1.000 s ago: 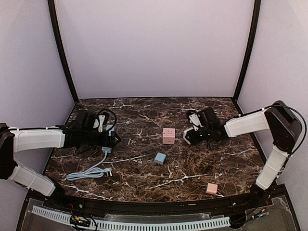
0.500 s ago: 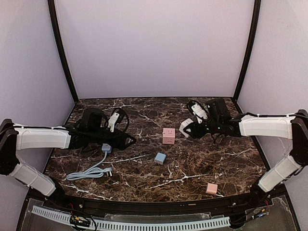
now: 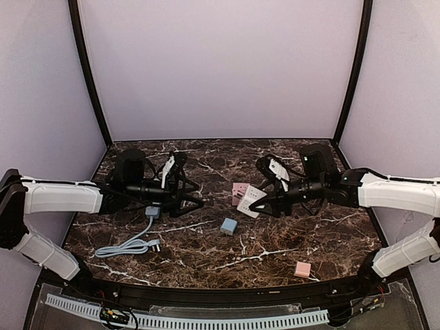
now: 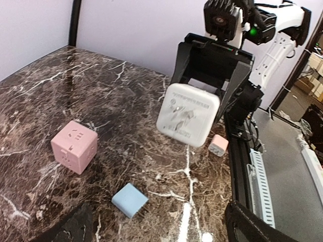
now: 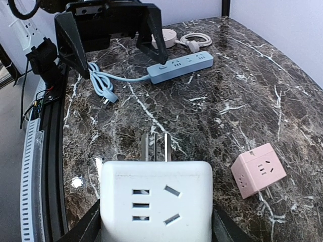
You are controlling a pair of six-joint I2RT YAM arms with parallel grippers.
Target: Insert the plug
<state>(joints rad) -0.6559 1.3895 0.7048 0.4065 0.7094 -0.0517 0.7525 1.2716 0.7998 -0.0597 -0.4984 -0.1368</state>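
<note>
My right gripper (image 3: 256, 201) is shut on a white cube plug (image 5: 156, 201), its jaws pressed against the cube's two sides. The metal prongs (image 5: 156, 147) point away from the wrist, toward the left arm. The white cube plug (image 3: 251, 199) hangs above the table, just right of a pink cube socket (image 3: 238, 190). In the left wrist view the white cube plug (image 4: 187, 114) faces me prongs first. My left gripper (image 3: 187, 184) is open with nothing in it, left of the pink cube socket (image 4: 74, 146). A blue power strip (image 5: 180, 65) lies under the left arm.
A small blue adapter (image 3: 228, 225) lies near the table's middle and a small pink one (image 3: 302, 269) at the front right. The power strip's pale blue cable (image 3: 130, 244) coils at the front left. A white round unit (image 5: 164, 38) with its cord sits beyond the strip.
Both arms have swung toward the middle. The right gripper carried the white cube plug left, to beside the pink cube socket. The open left gripper moved right, away from the power strip.
</note>
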